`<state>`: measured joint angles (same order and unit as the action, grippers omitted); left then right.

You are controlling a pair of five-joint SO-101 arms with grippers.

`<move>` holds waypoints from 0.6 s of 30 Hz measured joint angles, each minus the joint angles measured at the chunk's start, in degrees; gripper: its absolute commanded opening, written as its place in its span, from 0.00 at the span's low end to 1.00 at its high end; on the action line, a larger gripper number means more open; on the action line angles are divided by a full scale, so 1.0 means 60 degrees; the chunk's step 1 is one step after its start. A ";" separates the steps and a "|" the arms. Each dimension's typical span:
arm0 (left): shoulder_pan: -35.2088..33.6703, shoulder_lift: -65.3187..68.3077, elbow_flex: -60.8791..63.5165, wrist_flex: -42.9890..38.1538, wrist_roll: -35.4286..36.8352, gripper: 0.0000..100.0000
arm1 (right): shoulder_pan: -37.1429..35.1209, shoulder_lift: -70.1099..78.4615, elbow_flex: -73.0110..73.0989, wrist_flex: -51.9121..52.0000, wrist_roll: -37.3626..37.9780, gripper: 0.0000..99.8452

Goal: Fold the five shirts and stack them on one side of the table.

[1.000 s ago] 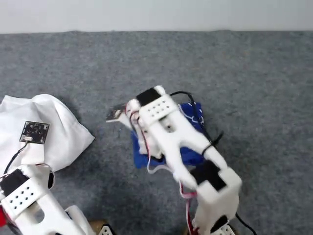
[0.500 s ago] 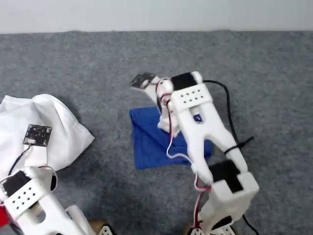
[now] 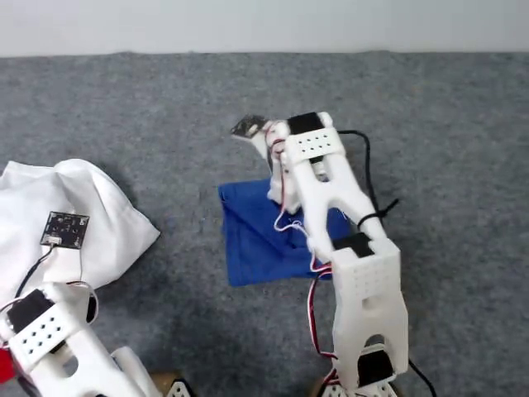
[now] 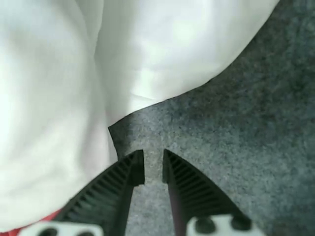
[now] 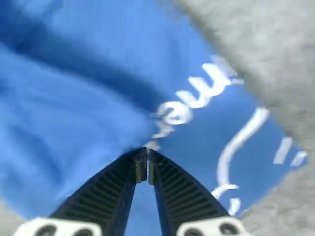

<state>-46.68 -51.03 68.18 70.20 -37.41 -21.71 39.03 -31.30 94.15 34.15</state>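
Observation:
A blue shirt (image 3: 252,240) with white print lies partly folded on the grey carpet at the middle of the table. My right gripper (image 3: 275,188) hangs over its far edge. In the right wrist view the right gripper (image 5: 147,160) is shut, and the blue shirt (image 5: 74,123) bunches up at its tips. A crumpled white shirt (image 3: 91,207) lies at the left. My left gripper (image 4: 153,169) hovers over bare carpet just beside the edge of the white shirt (image 4: 147,49). Its fingers stand a narrow gap apart with nothing between them.
The grey carpet (image 3: 430,149) covers the whole table, with free room at the right and along the far side. A small red thing (image 3: 4,364) shows at the near left edge beside the left arm (image 3: 50,331).
The right arm has moved away over the blue shirt towards its far edge, uncovering the left part of the shirt. The left arm has hardly moved.

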 measured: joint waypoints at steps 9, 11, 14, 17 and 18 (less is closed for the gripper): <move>0.0000 0.0000 -0.0161 0.0000 0.0000 0.07 | -0.2344 -0.1128 0.0498 0.1055 0.0000 0.01; 0.0000 0.0000 -0.0161 0.0000 0.0000 0.07 | -0.2813 -0.1788 0.1143 0.1055 0.0000 0.01; 0.0000 0.0000 -0.0161 0.0000 0.0000 0.07 | -0.3370 -0.2769 0.2462 0.1055 0.0015 0.01; 0.0000 0.0000 -0.0161 0.0000 0.0000 0.07 | -0.3458 -0.3575 0.3282 0.1055 0.0190 0.01; 0.0000 0.0000 -0.0161 0.0000 0.0000 0.07 | -0.3355 -0.3810 0.3311 0.1055 0.0381 0.01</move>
<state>-46.68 -51.03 67.21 70.20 -37.41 -41.85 16.18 -11.43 100.48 36.44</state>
